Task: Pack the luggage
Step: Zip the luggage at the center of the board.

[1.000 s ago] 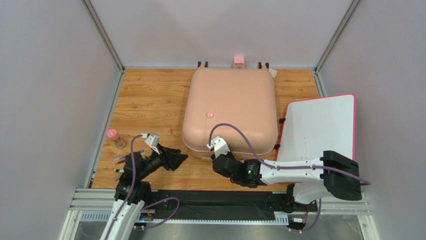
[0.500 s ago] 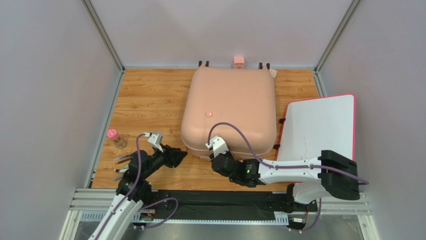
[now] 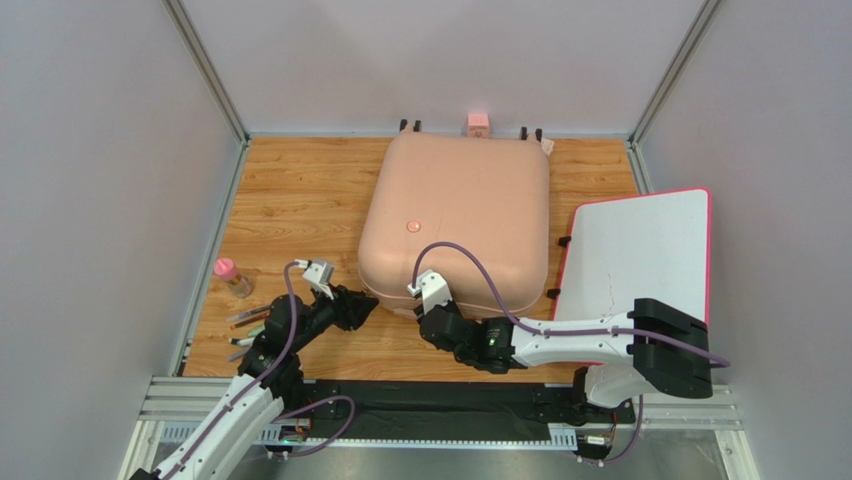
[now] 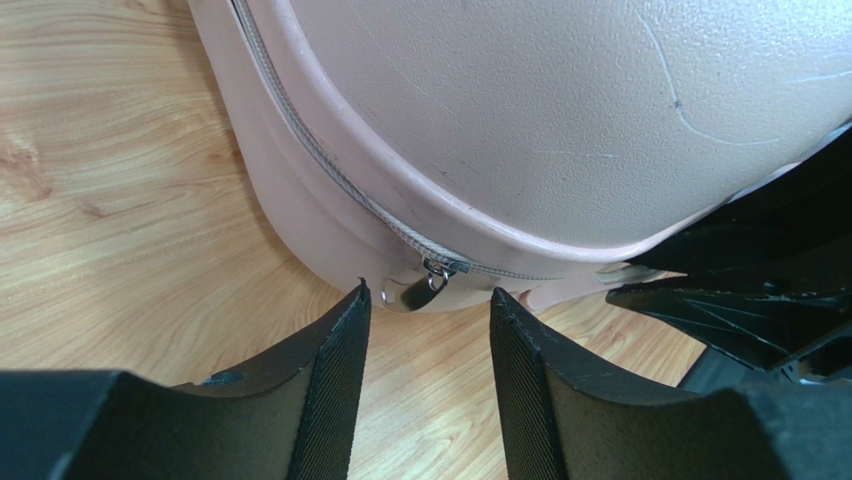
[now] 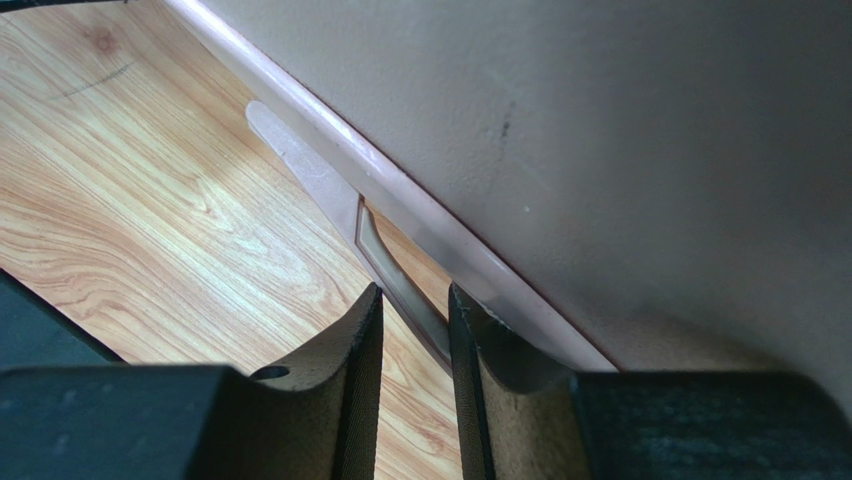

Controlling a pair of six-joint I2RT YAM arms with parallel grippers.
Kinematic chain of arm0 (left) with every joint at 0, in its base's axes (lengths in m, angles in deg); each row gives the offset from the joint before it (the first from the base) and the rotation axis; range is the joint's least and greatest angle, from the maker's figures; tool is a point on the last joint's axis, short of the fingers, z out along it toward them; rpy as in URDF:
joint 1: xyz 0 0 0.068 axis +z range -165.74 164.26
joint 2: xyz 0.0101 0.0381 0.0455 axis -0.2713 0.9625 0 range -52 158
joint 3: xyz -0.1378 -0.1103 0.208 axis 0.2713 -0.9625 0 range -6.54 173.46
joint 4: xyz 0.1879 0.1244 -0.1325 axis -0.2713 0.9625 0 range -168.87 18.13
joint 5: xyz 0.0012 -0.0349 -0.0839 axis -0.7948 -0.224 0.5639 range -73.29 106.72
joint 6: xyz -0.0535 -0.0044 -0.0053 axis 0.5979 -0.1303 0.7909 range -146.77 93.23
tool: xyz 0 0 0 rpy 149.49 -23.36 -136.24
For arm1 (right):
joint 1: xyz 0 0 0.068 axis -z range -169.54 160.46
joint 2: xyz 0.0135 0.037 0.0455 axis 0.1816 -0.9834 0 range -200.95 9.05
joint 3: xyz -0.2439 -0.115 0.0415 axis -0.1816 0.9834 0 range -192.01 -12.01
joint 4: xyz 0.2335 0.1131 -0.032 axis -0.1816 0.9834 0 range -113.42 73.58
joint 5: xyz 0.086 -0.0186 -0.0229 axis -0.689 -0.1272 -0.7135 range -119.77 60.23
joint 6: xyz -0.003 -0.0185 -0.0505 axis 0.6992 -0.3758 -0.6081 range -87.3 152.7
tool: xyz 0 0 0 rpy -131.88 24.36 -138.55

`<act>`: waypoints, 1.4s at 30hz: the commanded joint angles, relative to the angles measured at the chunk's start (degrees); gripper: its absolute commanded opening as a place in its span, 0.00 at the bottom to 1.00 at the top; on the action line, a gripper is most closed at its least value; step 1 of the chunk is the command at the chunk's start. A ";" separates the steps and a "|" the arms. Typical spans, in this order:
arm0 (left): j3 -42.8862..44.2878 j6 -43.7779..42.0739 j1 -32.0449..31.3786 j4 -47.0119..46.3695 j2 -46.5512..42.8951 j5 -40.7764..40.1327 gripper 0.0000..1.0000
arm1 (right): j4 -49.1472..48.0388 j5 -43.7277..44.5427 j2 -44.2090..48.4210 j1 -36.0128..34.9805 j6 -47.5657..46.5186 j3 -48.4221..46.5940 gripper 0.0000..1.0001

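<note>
The luggage (image 3: 455, 215) is a pale pink hard-shell suitcase lying closed on the wooden table, with a round emblem (image 3: 408, 225) on top. My left gripper (image 3: 365, 303) is open at its near-left corner. In the left wrist view (image 4: 428, 290) the silver zipper pull (image 4: 405, 293) hangs just beyond the open fingertips, untouched. My right gripper (image 3: 428, 318) is at the suitcase's near edge. In the right wrist view (image 5: 415, 290) its jaws are nearly closed, with the suitcase's thin side handle (image 5: 385, 262) between the fingertips.
A flat white board with a pink rim (image 3: 640, 250) lies right of the suitcase. A pink-capped bottle (image 3: 231, 276) stands at the left edge, with a few small pen-like items (image 3: 245, 325) near it. A small pink block (image 3: 478, 123) sits behind the suitcase. Walls enclose the table.
My left gripper has moved slightly closer to the suitcase's near-left corner. The suitcase has shifted slightly left, and my right gripper has moved with it.
</note>
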 commanded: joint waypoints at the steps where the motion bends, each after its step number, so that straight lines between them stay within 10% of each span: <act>1: 0.09 -2.63 -0.21 -5.36 1.75 -1.52 0.54 | 0.38 -4.91 -3.16 0.46 3.80 0.54 0.04; 12: 1.15 -3.42 -0.21 -8.96 8.17 -6.62 0.31 | 0.20 -6.32 -3.16 0.38 4.68 1.24 0.00; 19: 1.59 -3.51 -0.21 -9.23 9.58 -8.64 0.00 | 0.12 -6.50 -3.52 0.38 5.12 1.42 0.00; 42: 7.03 -2.37 -0.21 -7.48 15.37 -22.35 0.00 | 2.05 -3.69 -1.14 -0.24 9.51 5.37 0.00</act>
